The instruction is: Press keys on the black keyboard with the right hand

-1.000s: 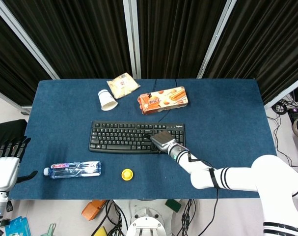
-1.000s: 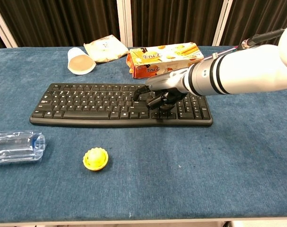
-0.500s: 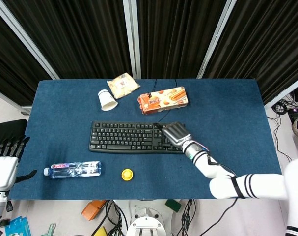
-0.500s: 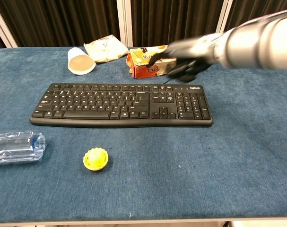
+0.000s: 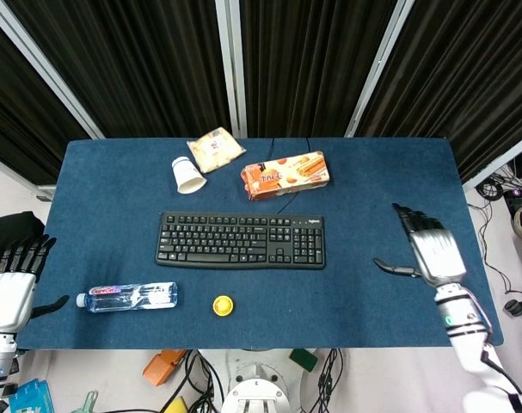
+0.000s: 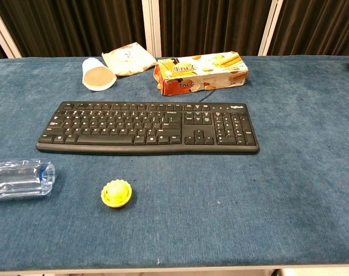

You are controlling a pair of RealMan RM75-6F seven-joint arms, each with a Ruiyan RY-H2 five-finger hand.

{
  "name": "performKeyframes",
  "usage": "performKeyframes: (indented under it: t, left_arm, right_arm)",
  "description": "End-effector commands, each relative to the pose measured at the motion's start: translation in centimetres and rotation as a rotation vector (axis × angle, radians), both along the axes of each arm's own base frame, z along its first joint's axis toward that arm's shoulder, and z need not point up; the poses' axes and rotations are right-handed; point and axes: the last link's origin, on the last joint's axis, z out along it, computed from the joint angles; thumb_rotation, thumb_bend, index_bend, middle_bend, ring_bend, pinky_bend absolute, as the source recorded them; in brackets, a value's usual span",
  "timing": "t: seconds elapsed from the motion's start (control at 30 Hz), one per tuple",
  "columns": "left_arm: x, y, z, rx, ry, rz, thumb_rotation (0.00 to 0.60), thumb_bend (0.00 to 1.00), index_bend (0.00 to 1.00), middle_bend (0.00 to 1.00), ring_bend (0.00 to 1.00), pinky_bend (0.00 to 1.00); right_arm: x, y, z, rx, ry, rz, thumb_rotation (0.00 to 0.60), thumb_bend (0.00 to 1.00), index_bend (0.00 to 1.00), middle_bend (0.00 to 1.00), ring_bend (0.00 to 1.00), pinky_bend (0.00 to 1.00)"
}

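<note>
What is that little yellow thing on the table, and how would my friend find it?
Start at the long black keyboard in the middle of the blue table. Come toward the front edge from its left half, and you reach a small round yellow thing with a frilly rim; what it is I cannot tell. The clear water bottle lies to its left, but nothing else here is bright yellow and that tiny.

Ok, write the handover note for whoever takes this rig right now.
Right hand: open, holding nothing, over the table's right side, clear of the black keyboard.
Left hand: open, off the table's left edge, idle.
Keyboard lies mid-table, nothing on it; the chest view shows it with no hand near.
Done: the right hand was on the keys a second ago and has since pulled away.
Left: if more presses are wanted, bring the right hand back over the keys.
</note>
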Motion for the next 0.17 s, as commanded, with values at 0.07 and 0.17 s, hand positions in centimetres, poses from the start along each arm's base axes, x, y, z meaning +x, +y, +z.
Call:
performKeyframes:
  t: [0.07,0.17]
  left_arm:
    - [0.1,0.0,0.0,0.001,-0.002,-0.002,0.6,0.04,0.08,0.06,0.02,0.0]
    - [0.2,0.1,-0.1,0.001,-0.004,-0.004,0.6,0.04,0.08,0.06,0.02,0.0]
  right_arm:
    - [-4.0,4.6,2.3,-0.076,-0.047,-0.059,0.182,0.2,0.0,0.0,0.0,0.0]
    - [-4.8,5.6,2.6,-0.076,-0.055,-0.075,0.181,0.2,0.0,0.0,0.0,0.0]
